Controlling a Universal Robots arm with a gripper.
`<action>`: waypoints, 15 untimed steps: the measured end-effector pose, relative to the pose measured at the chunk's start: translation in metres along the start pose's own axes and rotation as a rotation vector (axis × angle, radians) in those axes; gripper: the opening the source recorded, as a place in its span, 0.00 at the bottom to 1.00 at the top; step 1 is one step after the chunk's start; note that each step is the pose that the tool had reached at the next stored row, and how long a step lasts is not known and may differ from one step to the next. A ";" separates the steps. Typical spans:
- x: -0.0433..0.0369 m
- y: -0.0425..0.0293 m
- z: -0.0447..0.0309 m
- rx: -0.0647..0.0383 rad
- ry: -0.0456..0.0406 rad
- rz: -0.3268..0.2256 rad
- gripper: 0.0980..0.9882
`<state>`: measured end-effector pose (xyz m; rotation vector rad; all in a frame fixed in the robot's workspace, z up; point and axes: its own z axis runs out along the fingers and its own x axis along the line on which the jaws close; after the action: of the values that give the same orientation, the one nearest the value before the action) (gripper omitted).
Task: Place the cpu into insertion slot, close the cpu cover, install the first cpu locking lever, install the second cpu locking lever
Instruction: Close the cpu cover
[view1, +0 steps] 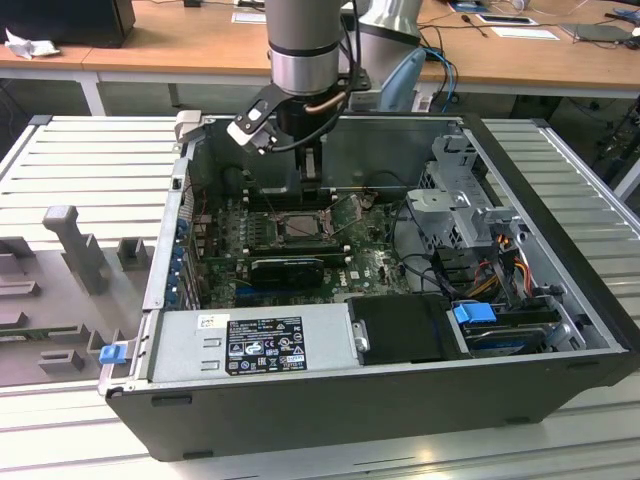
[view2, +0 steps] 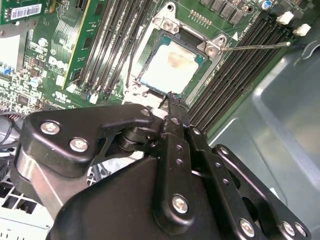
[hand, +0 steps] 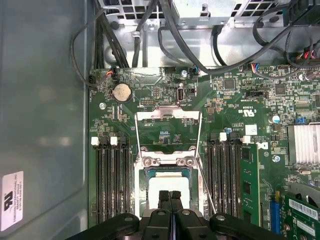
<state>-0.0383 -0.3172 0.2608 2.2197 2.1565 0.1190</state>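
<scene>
Wooden desks (view1: 180, 50) run along the back of the exterior view; in front of them a ribbed metal table (view1: 80, 150) carries an open computer case (view1: 350, 410), with a grey power supply (view1: 250, 340) along its near wall. The arm reaches down into the case; its gripper (view1: 312, 165) hangs over the motherboard's socket. In both wrist views the cpu (view2: 170, 67) lies seated in the insertion slot (view2: 186, 36). The gripper's two black fingers (hand: 164, 197) are pressed together, holding nothing, their tips in the air above the chip. In the first wrist view the cpu cover (hand: 166, 115) is swung open, lying back over the green board. A thin lever rod (view2: 255, 46) angles free beside the socket, unlatched.
</scene>
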 end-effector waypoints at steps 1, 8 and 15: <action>0.0000 0.0003 -0.0005 0.000 0.0000 0.000 0.00; 0.0006 0.0147 -0.0043 0.002 0.0000 0.000 0.00; 0.0014 0.0438 -0.0016 0.008 -0.0003 0.000 0.00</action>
<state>0.0052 -0.3172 0.2662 2.2241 2.1600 0.1105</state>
